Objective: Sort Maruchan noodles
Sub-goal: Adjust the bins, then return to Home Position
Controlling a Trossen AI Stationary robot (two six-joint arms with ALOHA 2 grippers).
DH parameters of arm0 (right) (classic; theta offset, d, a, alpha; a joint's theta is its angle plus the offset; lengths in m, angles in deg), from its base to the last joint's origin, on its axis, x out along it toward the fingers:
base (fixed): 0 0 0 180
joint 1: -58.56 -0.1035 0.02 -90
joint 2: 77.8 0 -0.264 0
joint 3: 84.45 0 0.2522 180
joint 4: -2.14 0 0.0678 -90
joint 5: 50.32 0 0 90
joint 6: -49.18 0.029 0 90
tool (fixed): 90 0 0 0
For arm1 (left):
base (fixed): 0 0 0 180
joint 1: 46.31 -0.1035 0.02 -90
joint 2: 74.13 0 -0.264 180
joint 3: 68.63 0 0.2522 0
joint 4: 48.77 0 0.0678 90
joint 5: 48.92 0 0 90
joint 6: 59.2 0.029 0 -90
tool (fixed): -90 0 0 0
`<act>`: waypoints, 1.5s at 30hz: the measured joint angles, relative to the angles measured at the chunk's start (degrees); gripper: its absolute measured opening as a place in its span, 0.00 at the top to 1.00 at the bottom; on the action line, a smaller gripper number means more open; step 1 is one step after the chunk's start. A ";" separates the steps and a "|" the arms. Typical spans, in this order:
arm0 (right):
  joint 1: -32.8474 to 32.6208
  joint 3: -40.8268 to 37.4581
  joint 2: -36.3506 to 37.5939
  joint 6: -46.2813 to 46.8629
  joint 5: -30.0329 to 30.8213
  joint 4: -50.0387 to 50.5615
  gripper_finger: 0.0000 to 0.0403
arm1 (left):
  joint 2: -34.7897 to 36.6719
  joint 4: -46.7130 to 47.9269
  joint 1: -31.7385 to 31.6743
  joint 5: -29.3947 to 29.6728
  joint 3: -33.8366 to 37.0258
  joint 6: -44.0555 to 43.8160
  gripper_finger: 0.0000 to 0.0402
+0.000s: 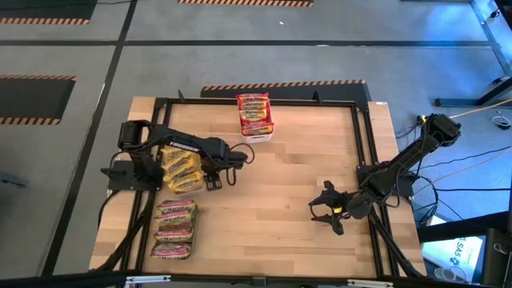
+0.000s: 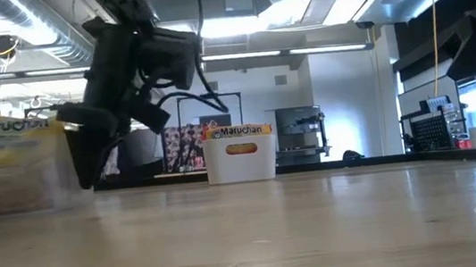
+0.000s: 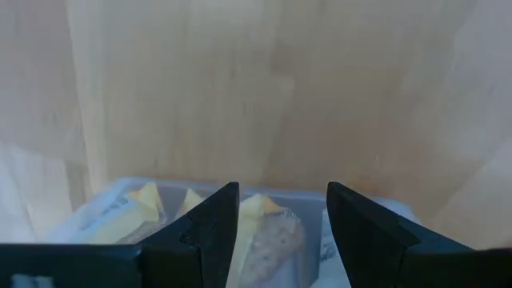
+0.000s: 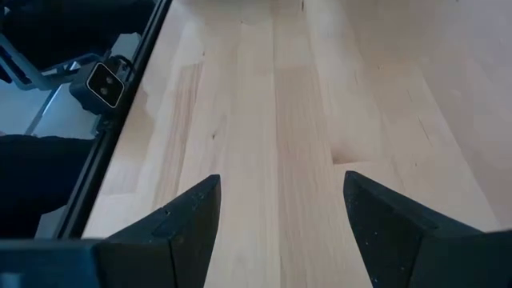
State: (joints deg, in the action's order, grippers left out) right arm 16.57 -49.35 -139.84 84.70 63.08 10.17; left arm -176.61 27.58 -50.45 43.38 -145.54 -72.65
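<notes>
Maruchan noodles lie sorted in three bins. Yellow packets (image 1: 179,168) fill a clear bin (image 3: 112,200) at the table's left. Green and pink packets (image 1: 174,230) sit in a bin nearer the front edge. Red and orange ones (image 1: 254,114) stand in a white bin (image 2: 241,162) at the far middle. My left gripper (image 1: 213,182) (image 3: 276,232) hangs open, pointing down, just above the yellow bin's right rim, with nothing between its fingers. My right gripper (image 1: 328,210) (image 4: 280,224) waits open above bare wood at the right.
A black frame (image 1: 364,152) runs around the wooden tabletop (image 1: 288,184). The wide middle of the table, between the two grippers, is bare wood. A small camera (image 4: 102,82) sits at the table's edge beyond my right gripper.
</notes>
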 joint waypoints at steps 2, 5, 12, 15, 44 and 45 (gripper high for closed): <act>0.01 0.00 0.00 -0.01 0.00 -0.01 0.40 | 0.00 1.43 0.77 0.07 0.03 -0.62 0.54; 0.00 0.02 0.00 -0.01 -0.02 0.18 0.40 | 0.00 3.51 2.03 0.14 0.05 -1.00 0.54; -0.01 0.00 -0.02 -0.04 -0.04 0.30 0.40 | 0.00 10.33 4.51 0.07 0.05 -2.67 0.54; -0.01 0.02 -0.01 -0.20 -0.04 0.30 0.40 | 0.00 10.24 4.91 -0.36 -0.25 -3.84 0.54; 31.75 -0.02 11.86 -21.75 -21.26 -0.41 0.74 | 44.83 -66.31 14.55 7.85 28.86 -5.38 0.54; 34.07 0.02 12.67 -23.44 -23.36 -0.57 0.77 | 44.87 -67.06 14.60 9.08 28.86 -5.82 0.54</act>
State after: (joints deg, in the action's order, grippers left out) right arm 50.64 -49.33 -127.17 61.26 39.72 9.60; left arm -131.74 -39.48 -35.86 52.46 -116.68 -78.47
